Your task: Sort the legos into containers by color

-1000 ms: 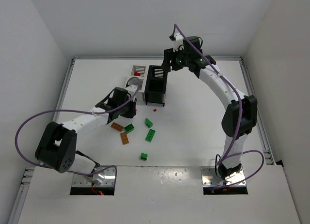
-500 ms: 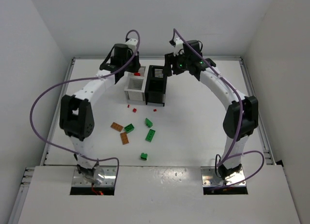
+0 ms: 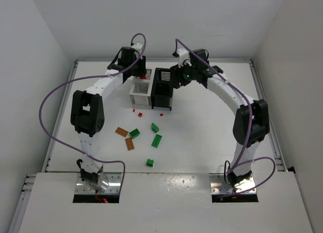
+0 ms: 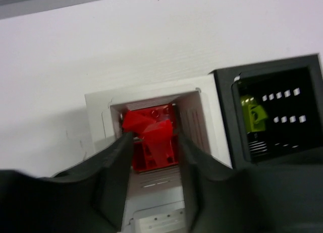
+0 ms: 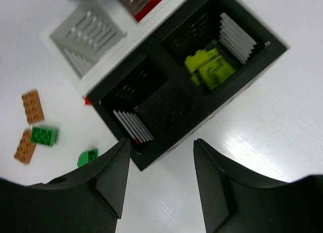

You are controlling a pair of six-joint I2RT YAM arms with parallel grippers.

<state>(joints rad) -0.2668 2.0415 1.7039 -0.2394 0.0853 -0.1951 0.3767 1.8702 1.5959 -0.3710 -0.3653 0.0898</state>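
Showed white link shells (image 3: pixel 229 94) with black joint housings (image 3: pixel 87 114), purple cables (image 3: pixel 41 104) looping base to wrist, matte black fingers (image 4: pixel 113 177), green LED (image 3: pixel 187 75) on right wrist, bare-metal base plates (image 3: pixel 98 185).

Glossy plastic legos (image 4: pixel 151 137), matt black bin (image 5: pixel 166 109), smooth white table (image 3: pixel 202 132)

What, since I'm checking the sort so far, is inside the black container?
Yellow-green legos lie in the far compartment of the black container; its near compartment shows bare floor, though the walls hide some corners.
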